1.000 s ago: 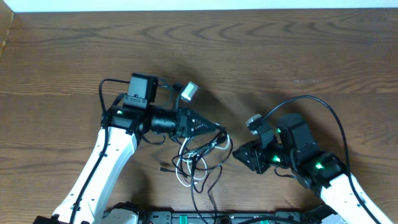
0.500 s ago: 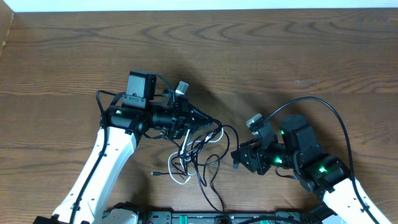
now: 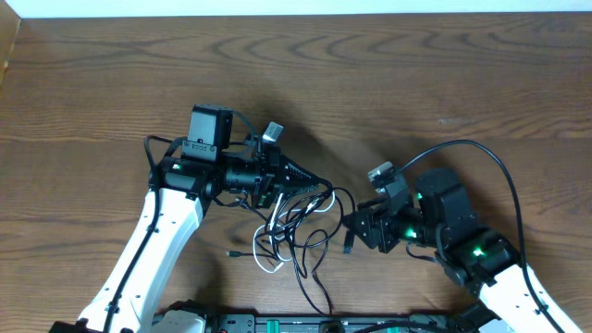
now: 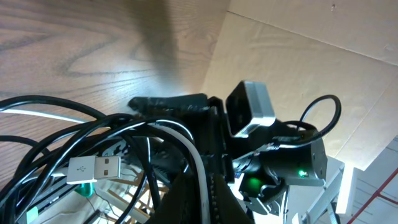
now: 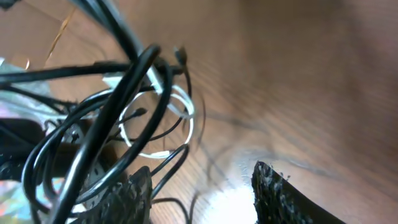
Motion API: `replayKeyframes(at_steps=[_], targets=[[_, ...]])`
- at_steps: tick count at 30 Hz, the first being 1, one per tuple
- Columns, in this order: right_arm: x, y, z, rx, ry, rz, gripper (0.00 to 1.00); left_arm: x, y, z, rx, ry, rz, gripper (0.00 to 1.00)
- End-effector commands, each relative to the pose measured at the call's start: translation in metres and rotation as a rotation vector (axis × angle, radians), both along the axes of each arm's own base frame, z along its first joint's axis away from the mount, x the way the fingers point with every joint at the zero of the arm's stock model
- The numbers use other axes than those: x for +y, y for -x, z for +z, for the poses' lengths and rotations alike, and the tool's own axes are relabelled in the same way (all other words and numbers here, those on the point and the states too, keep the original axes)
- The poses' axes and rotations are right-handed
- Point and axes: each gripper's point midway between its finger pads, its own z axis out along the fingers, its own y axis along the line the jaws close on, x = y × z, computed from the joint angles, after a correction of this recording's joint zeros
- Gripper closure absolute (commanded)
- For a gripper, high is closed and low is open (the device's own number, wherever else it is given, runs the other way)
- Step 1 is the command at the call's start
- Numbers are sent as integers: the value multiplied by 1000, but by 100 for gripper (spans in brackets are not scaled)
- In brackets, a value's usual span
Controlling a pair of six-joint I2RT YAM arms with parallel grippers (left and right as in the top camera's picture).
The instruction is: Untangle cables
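**Currently: left clamped on the tangle, right open beside it**

Overhead: cable bundle (image 3: 294,231) lies on the wood table (image 3: 416,74), at about 6 o'clock from table centre, mostly black leads plus 1 white cable (image 3: 268,263) looped at its 8 o'clock edge. 1 loose black lead end (image 3: 233,253) pokes out at 9 o'clock.

Left gripper (image 3: 314,188) comes in from 9 o'clock and sits at 12 o'clock of the bundle. Left wrist view: its fingers are closed together on the white cable and a few black strands, lifting them off the wood. A USB-A plug (image 4: 96,169) hangs at 9 o'clock of the fingers, with the USB trident logo on its white housing facing the camera. That logo is the only marking I can read.

Right gripper (image 3: 351,229) is at 3 o'clock of the bundle, just beside it. Right wrist view: both fingers (image 5: 273,193) are spread wide. A thick black cable (image 5: 118,106) crosses by the 9 o'clock finger, but nothing is pinched. Green LED (image 3: 476,248) is lit on the right arm.
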Motion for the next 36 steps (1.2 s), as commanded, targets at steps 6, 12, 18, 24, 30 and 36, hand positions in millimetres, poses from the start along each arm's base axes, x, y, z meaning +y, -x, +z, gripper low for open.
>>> replayKeyframes(at_steps=[6,12,18,24,30,36], targets=[[28,-3,-8,-11,-7,48,55,-3,2,11,81,37,4,93],[29,-30,-19,-35,16,-52,55,-5,8,19,92,85,-32,92],[37,-29,-30,19,2,-26,56,-5,7,20,84,88,-33,93],[47,-10,-27,67,-48,79,55,-5,1,21,43,86,-25,92],[48,-7,-25,75,-60,94,53,-5,1,21,96,84,-9,93],[49,-21,-20,28,-68,41,51,-5,1,21,114,84,-5,93]])
